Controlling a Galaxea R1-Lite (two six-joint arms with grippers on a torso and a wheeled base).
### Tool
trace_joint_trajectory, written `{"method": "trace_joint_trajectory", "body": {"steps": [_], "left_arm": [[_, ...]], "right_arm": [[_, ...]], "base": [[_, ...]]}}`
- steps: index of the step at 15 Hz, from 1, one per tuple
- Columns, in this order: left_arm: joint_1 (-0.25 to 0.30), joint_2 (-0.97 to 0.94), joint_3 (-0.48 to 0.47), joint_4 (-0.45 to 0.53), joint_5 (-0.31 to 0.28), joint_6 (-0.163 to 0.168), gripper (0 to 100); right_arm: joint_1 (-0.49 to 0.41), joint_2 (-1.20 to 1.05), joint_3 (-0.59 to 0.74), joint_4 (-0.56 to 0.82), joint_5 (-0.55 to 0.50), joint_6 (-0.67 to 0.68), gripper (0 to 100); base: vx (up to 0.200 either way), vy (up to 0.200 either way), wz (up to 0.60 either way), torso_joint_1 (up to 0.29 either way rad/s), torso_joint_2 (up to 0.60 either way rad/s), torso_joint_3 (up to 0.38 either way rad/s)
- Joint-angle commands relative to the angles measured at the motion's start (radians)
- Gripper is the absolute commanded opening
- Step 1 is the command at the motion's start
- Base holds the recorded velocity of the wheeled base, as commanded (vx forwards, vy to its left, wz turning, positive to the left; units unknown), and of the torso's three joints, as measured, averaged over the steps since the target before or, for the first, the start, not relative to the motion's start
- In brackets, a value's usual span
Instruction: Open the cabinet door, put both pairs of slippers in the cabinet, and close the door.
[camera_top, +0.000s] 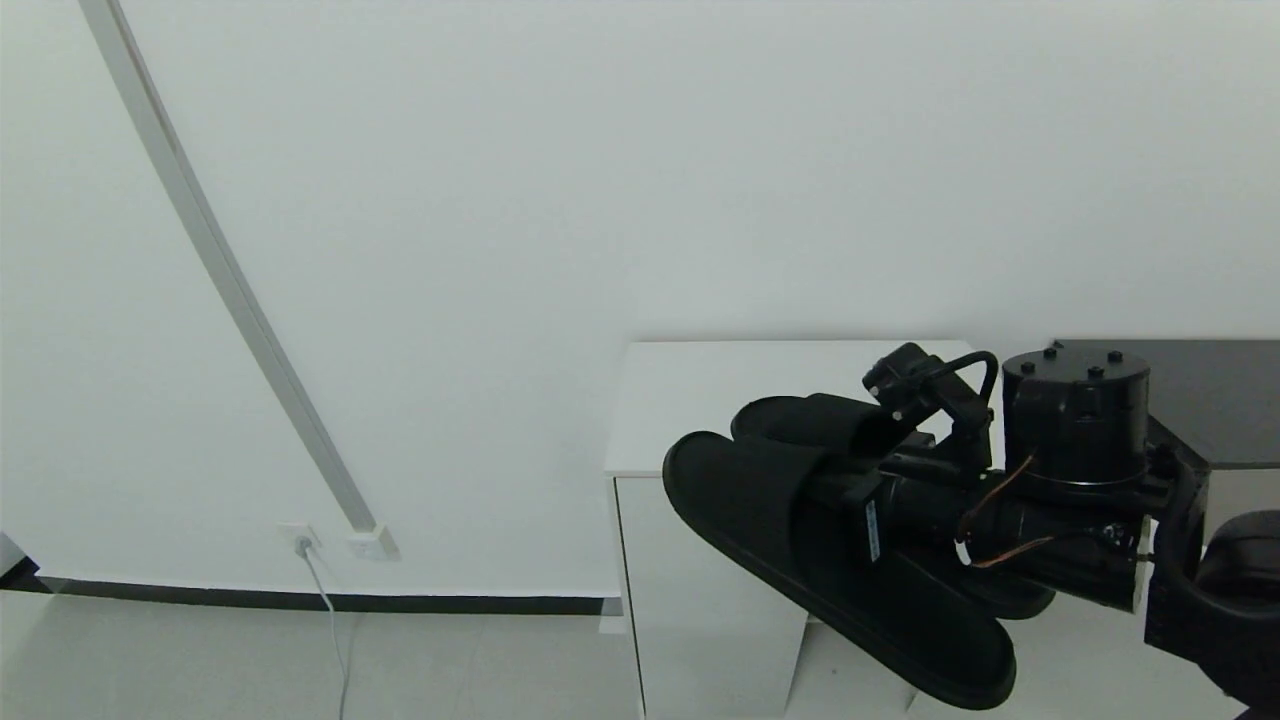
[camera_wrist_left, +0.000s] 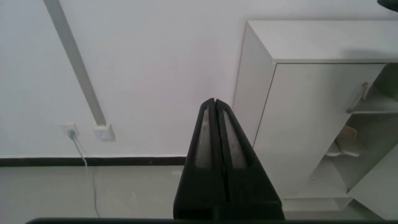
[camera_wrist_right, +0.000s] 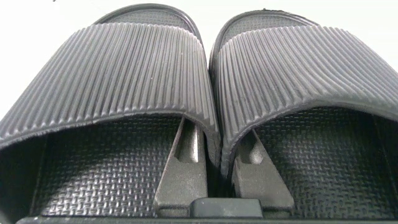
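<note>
- the right pincer (camera_wrist_right: 216, 143) pinched the black slippers (camera_top: 760, 500) by their inner walls, aloft before the white cabinet (camera_top: 700, 600).
- the left pincer (camera_wrist_left: 215, 109) was pressed together, empty.
- the tilted pair might slip from that thin grip or snag the cabinet's edge.

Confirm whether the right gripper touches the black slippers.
Touching. Right wrist view: right gripper clamps the black slippers by their adjoining sides, one finger inside each.

Plain domestic room — white cabinet (camera_top: 700, 600); wall socket (camera_top: 298, 541); bare wall (camera_top: 600, 150).
</note>
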Motion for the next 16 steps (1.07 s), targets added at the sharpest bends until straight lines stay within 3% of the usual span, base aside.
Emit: {"method": "trace_joint_trajectory", "body": {"steps": [1, 16], "left_arm": [[0.0, 0.0, 0.0, 0.0, 0.0, 0.0, 0], [0.0, 0.0, 0.0, 0.0, 0.0, 0.0, 0]], "right_arm": [[-0.007, 0.002, 0.019, -0.026, 0.003, -0.002, 0], [-0.007, 0.007, 0.053, -0.04, -0.007, -0.014, 0]], "base": [[0.0, 0.0, 0.0, 0.0, 0.0, 0.0], [0.0, 0.0, 0.0, 0.0, 0.0, 0.0]]}}
